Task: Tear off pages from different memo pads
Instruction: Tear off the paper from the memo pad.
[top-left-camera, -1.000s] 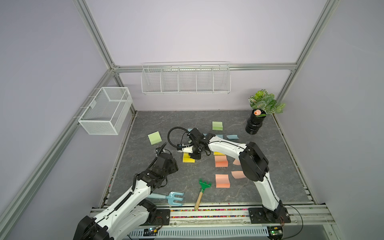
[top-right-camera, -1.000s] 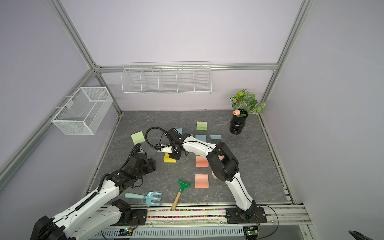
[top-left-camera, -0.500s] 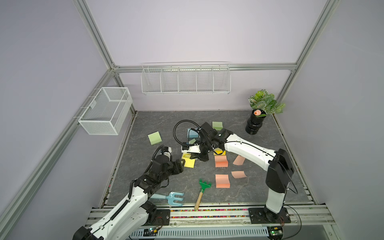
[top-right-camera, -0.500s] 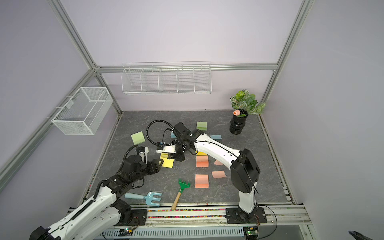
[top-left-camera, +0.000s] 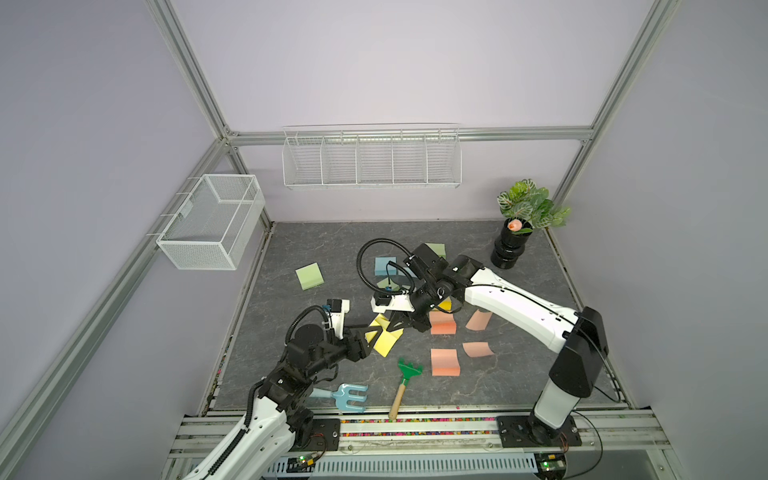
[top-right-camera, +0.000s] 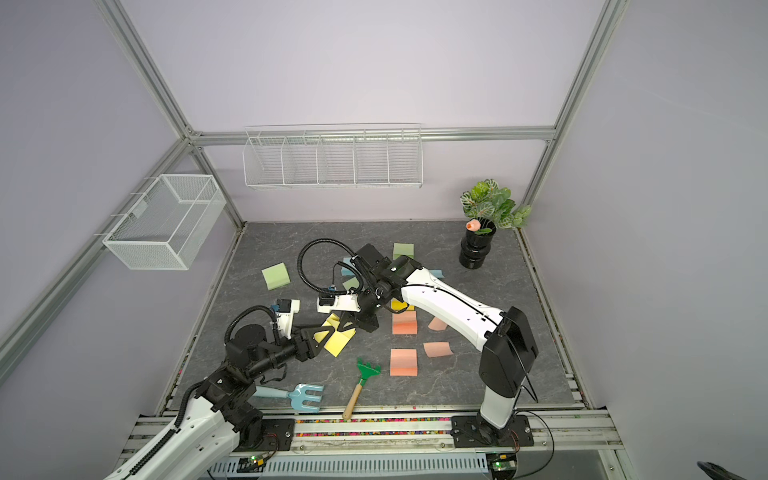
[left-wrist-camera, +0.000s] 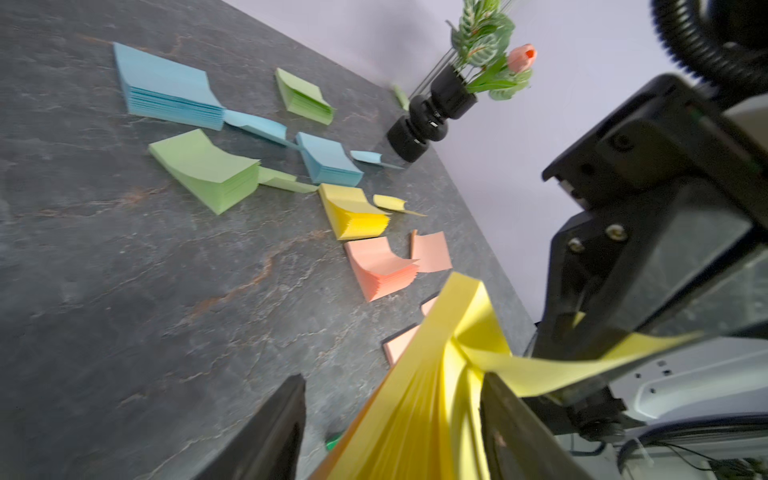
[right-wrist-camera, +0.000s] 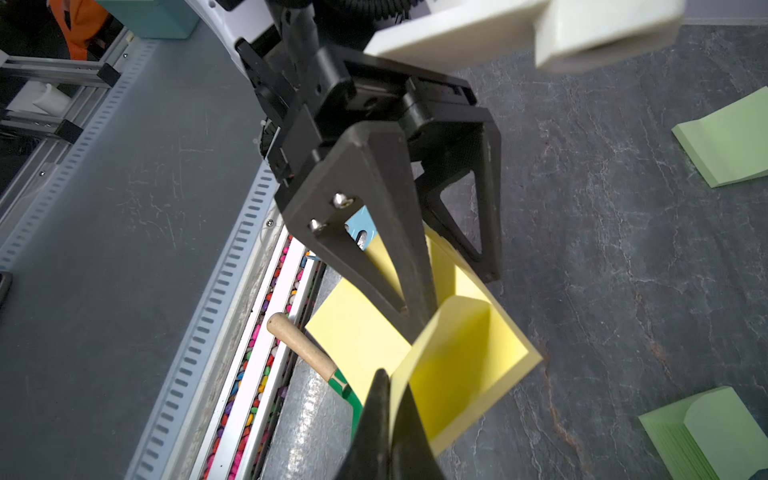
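A yellow memo pad (top-left-camera: 385, 343) sits tilted between my two grippers in both top views. My left gripper (left-wrist-camera: 392, 376) is closing around this pad (left-wrist-camera: 419, 411), its fanned sheets filling the jaws. My right gripper (right-wrist-camera: 388, 386) is shut on the pad's top page (right-wrist-camera: 453, 353), a curled yellow sheet still joined to the pad (right-wrist-camera: 357, 332). From above, the right gripper (top-left-camera: 405, 326) stands just right of the left gripper (top-left-camera: 376, 332). Other memo pads lie around: green (top-left-camera: 309, 276), blue (top-left-camera: 384, 266), salmon (top-left-camera: 442, 324) and salmon (top-left-camera: 444, 361). Loose salmon pages (top-left-camera: 478, 349) lie to the right.
A green hand rake (top-left-camera: 405, 382) and a blue garden fork (top-left-camera: 349, 397) lie near the front rail. A black vase with a plant (top-left-camera: 513, 249) stands at the back right. Wire baskets (top-left-camera: 212, 226) hang on the walls.
My left gripper has reached forward to the yellow pad and now has it between its jaws. My right gripper has drawn up, peeling the top page.
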